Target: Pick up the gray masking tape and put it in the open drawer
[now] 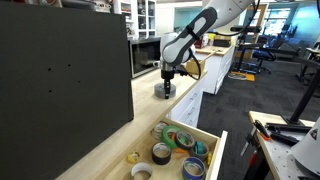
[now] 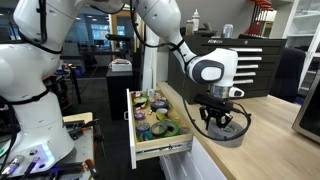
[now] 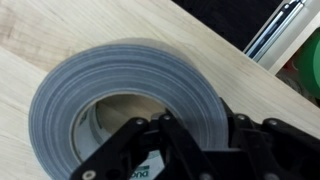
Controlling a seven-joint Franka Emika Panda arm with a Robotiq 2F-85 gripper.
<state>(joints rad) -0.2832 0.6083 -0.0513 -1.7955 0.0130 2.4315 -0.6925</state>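
The gray masking tape (image 3: 110, 85) is a wide roll lying flat on the wooden counter. It also shows under the arm in both exterior views (image 1: 168, 92) (image 2: 234, 136). My gripper (image 3: 198, 140) is down over the roll, with one finger inside its core hole and the other outside. The fingers are closed on the roll's wall. The roll sits at counter level. The open drawer (image 1: 212, 160) (image 2: 140, 145) is pulled out of the counter's front and holds several coloured tape rolls.
A large dark panel (image 1: 60, 70) stands on the counter near the drawer. A microwave-like box (image 1: 146, 55) sits behind the gripper. A dark appliance (image 2: 308, 100) is at the counter's end. Office chairs and desks stand beyond.
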